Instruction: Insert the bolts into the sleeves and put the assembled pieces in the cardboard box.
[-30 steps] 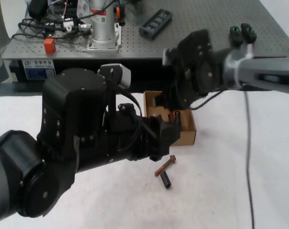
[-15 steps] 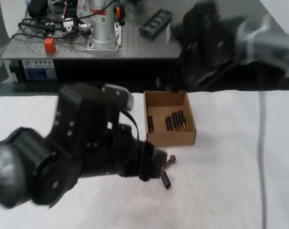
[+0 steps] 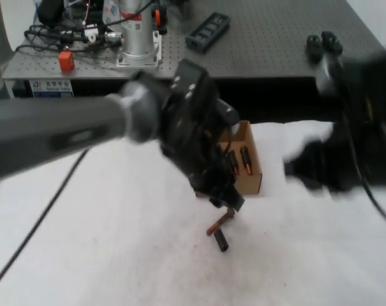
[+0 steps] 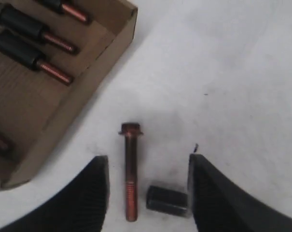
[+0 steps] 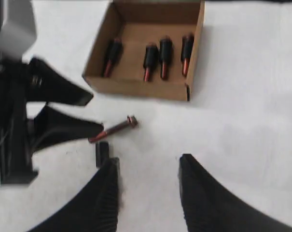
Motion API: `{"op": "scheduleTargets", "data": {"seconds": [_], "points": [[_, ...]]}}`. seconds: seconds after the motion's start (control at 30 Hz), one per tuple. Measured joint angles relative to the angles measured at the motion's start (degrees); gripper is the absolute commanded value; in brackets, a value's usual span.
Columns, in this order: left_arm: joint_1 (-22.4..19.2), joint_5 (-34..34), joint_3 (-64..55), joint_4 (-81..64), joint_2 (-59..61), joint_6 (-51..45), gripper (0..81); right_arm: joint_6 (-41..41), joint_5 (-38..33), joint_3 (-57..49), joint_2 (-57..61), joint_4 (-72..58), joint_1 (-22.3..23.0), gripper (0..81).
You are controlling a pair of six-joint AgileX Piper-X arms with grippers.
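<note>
A copper-coloured flanged bolt [image 4: 131,174] and a short black cylindrical sleeve [image 4: 167,200] are seen lying separate on the white surface [image 4: 232,72] inside the spread-open left pincer [image 4: 146,166]; the right pincer [image 5: 148,166] is likewise held apart.

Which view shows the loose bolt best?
Left wrist view: the loose bolt lies whole, head to thread, between the fingers of the open left pincer, beside the sleeve. The right wrist view shows it whole but farther off, near that pincer. The high view shows it small, at the pincer's tip.
</note>
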Motion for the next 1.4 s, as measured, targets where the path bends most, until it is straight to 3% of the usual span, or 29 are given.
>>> {"op": "scheduleTargets", "data": {"seconds": [0.37,0.77,0.93,1.13,1.4], "points": [[-2.71,-8.04,-31.95,26.5,23.87,10.84,34.8,1.91,-0.12,7.26,-15.02,3.78,0.0,29.5],[-4.18,-12.95,-33.49,26.99,26.77,11.56,1.1,2.36,-1.16,7.26,-15.5,3.78,0.0,29.5],[-4.05,-14.28,-33.6,27.49,25.7,6.85,0.6,1.82,-2.92,7.26,-15.25,4.23,0.0,29.5],[-1.79,-18.04,-26.01,27.01,15.09,-0.05,0.6,0.18,-6.44,7.26,-10.27,5.55,0.22,29.5],[1.99,-20.09,2.45,9.51,-12.24,-9.3,0.6,-1.19,-7.81,4.46,5.58,4.04,4.62,29.5]]}}
